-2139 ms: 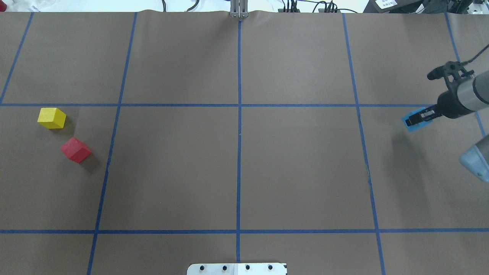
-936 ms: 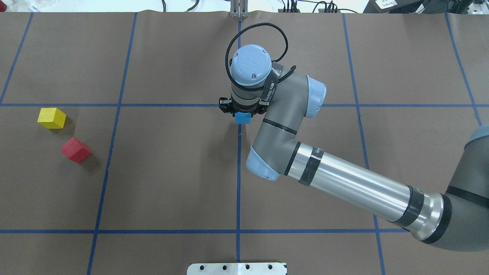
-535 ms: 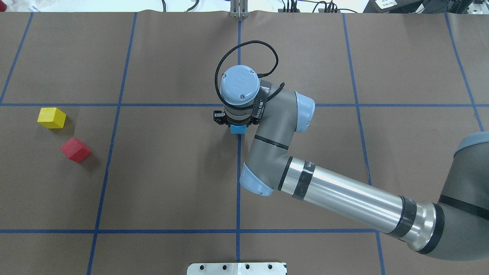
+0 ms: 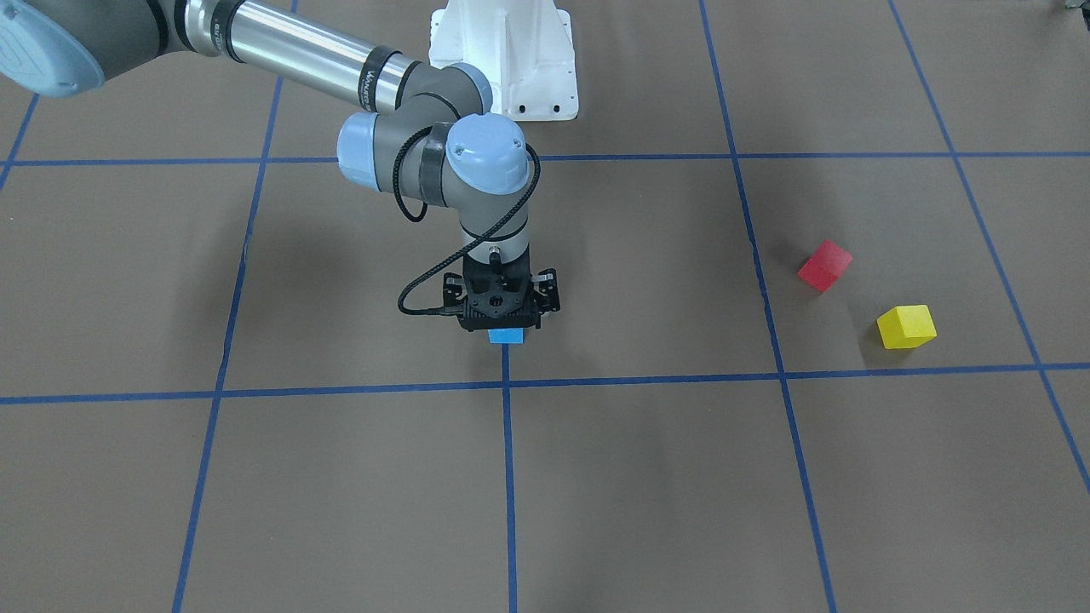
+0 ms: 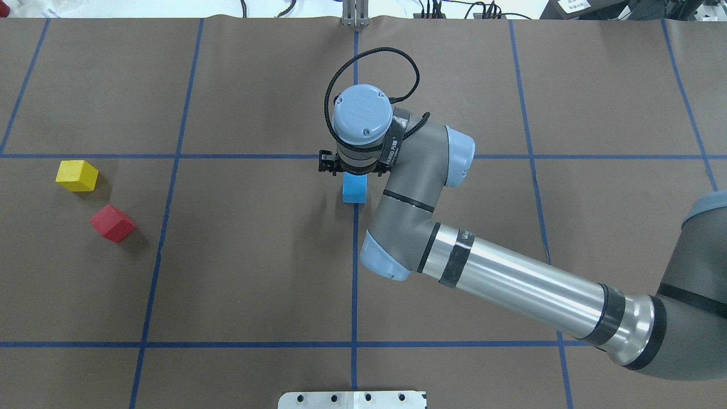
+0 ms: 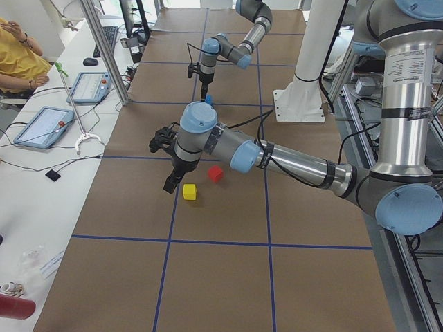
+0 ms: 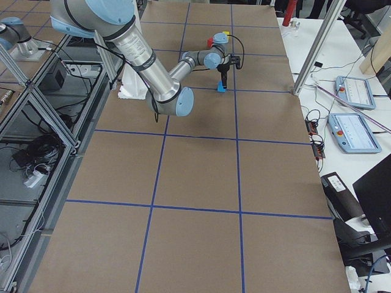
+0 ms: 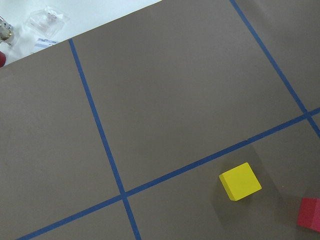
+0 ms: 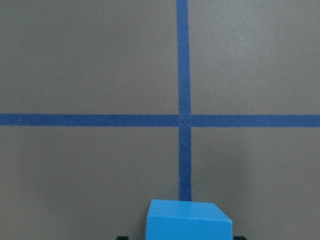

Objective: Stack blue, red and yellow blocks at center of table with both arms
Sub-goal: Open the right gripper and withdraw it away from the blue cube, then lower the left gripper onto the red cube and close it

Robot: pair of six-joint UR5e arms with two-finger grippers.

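The blue block [image 5: 354,188] sits on the table just on the robot's side of the centre tape crossing [image 9: 184,120], on the centre line. My right gripper [image 4: 505,326] points straight down right over it, jaws apart around its top and seemingly no longer gripping. The block fills the bottom of the right wrist view [image 9: 189,220]. The yellow block [image 5: 76,175] and the red block [image 5: 112,223] lie close together at the table's left. My left gripper [image 6: 168,184] shows only in the exterior left view, hovering beside the yellow block [image 6: 189,191]; I cannot tell its state.
Blue tape lines split the brown table into squares. The white robot base plate [image 5: 352,399] is at the near edge. The right arm's forearm [image 5: 511,284] spans the right half of the table. Operator tablets [image 7: 351,91] lie on a side bench.
The right arm carried the blue block from the right edge to the centre and lowered it. Since half a second ago the wrist has drawn up while the block stayed put.
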